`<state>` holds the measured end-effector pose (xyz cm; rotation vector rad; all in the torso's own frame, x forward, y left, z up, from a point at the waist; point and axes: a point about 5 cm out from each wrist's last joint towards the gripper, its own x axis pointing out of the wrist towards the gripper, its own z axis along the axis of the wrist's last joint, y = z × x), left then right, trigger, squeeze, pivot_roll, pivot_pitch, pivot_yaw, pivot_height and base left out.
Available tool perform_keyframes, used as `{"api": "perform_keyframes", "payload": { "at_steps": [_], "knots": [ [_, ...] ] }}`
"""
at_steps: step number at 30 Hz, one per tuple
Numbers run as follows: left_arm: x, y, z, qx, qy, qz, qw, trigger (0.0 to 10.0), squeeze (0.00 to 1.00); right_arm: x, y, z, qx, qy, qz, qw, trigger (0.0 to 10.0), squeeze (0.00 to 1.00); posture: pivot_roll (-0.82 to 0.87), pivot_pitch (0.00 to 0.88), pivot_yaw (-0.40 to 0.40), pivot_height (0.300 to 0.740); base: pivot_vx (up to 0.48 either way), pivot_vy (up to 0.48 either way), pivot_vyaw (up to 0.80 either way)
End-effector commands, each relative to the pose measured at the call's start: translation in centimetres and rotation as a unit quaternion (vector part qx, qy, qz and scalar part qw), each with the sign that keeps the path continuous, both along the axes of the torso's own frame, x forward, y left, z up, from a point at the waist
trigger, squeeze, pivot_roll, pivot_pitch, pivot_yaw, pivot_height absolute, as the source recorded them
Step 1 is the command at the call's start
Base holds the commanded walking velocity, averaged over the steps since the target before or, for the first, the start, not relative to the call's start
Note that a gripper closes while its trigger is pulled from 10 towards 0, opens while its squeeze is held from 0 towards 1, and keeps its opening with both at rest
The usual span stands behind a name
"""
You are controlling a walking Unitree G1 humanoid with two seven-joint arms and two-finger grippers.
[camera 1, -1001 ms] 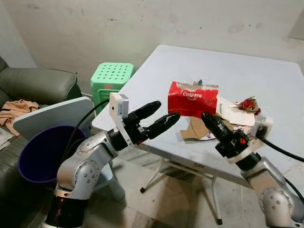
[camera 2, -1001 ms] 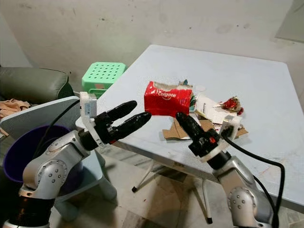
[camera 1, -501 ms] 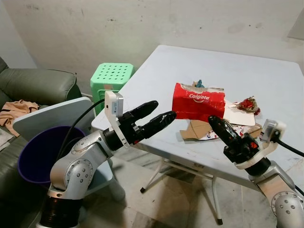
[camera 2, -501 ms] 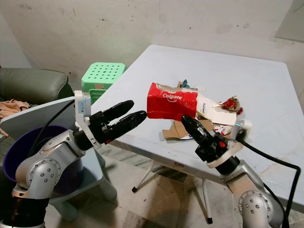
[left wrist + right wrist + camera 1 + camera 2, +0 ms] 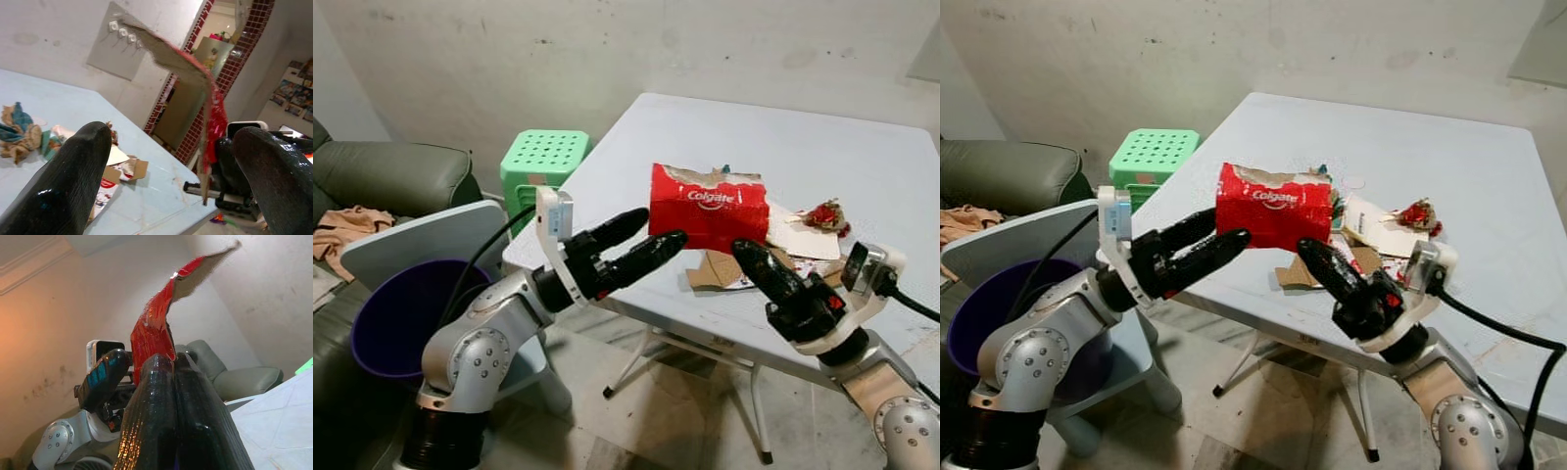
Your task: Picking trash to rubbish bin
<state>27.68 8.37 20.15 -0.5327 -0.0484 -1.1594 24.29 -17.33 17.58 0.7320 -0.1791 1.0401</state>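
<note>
In the lower right of the left eye view, our right gripper (image 5: 749,257) has its two black fingers pressed together on the bottom edge of the torn red Colgate box (image 5: 709,203), holding it up above the near edge of the table (image 5: 862,157). At lower centre-left, our left gripper (image 5: 654,231) reaches toward the box with its fingers spread apart, the tips just beside the box's left end; we cannot tell whether they touch it. At the left edge, low in the frame, we see the purple rubbish bin (image 5: 396,315), well apart from the box. Behind the box, on the table at centre right, lie cardboard scraps (image 5: 715,267) and a red wrapper (image 5: 824,214). Further back, at upper left, stands a green stool (image 5: 545,158).
</note>
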Motion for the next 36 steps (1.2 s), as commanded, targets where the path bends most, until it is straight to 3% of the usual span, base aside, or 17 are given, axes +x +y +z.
{"api": "perform_keyframes", "payload": {
  "at_steps": [1, 5, 6, 7, 8, 9, 11, 12, 36],
  "knots": [
    [-0.18, -0.29, 0.75, -0.004, -0.013, -0.015, 1.0, 10.0, 0.0, -0.3, 0.5, 0.38, -0.006, -0.011, 0.016, 1.0, 10.0, 0.0, 0.07, 0.025, 0.029, 0.74, 0.0, 0.0, 0.0],
    [-0.26, -0.39, 0.85, -0.011, -0.013, -0.022, 1.0, 10.0, 0.0, -0.37, 0.72, 0.41, -0.01, -0.009, 0.017, 1.0, 10.0, 0.0, 0.07, 0.025, 0.029, 0.74, 0.0, 0.0, 0.0],
    [-0.3, -0.36, 1.03, -0.022, -0.01, -0.024, 0.999, 8.9, 0.0, -0.4, 0.72, 0.25, -0.015, -0.007, 0.015, 1.0, 10.0, 0.0, 0.07, 0.029, 0.029, 0.74, 0.0, 0.0, 0.0],
    [-0.34, -0.31, 1.13, -0.027, -0.007, -0.029, 0.999, 3.9, 0.0, -0.4, 0.7, 0.13, -0.018, -0.005, 0.014, 1.0, 10.0, 0.0, 0.07, 0.032, 0.027, 0.74, 0.0, 0.0, 0.0],
    [-0.36, -0.3, 1.15, -0.027, -0.007, -0.03, 0.999, 3.9, 0.0, -0.4, 0.69, 0.11, -0.018, -0.005, 0.014, 1.0, 10.0, 0.0, 0.07, 0.032, 0.027, 0.74, 0.0, 0.0, 0.0],
    [-0.35, -0.24, 1.21, -0.027, -0.009, -0.029, 0.999, 2.5, 0.0, -0.45, 0.65, 0.09, -0.017, -0.004, 0.015, 1.0, 10.0, 0.0, 0.07, 0.035, 0.027, 0.74, 0.0, 0.0, 0.0],
    [-0.35, -0.22, 1.23, -0.027, -0.009, -0.028, 0.999, 2.5, 0.0, -0.47, 0.64, 0.07, -0.017, -0.003, 0.015, 1.0, 10.0, 0.0, 0.07, 0.038, 0.027, 0.74, 0.0, 0.0, 0.0],
    [-0.39, -0.09, 1.26, -0.032, -0.007, -0.031, 0.999, 0.0, 0.0, -0.46, 0.58, -0.03, -0.021, -0.002, 0.012, 1.0, 10.0, 0.0, 0.07, 0.039, 0.028, 0.74, 0.0, 0.0, 0.0],
    [-0.65, 0.43, 1.49, -0.047, 0.001, -0.034, 0.998, 0.0, 0.0, -0.02, -0.18, -0.29, -0.025, 0.003, -0.009, 1.0, 10.0, 0.0, 0.07, 0.045, 0.03, 0.74, 0.0, 0.0, 0.0]
  ]
}}
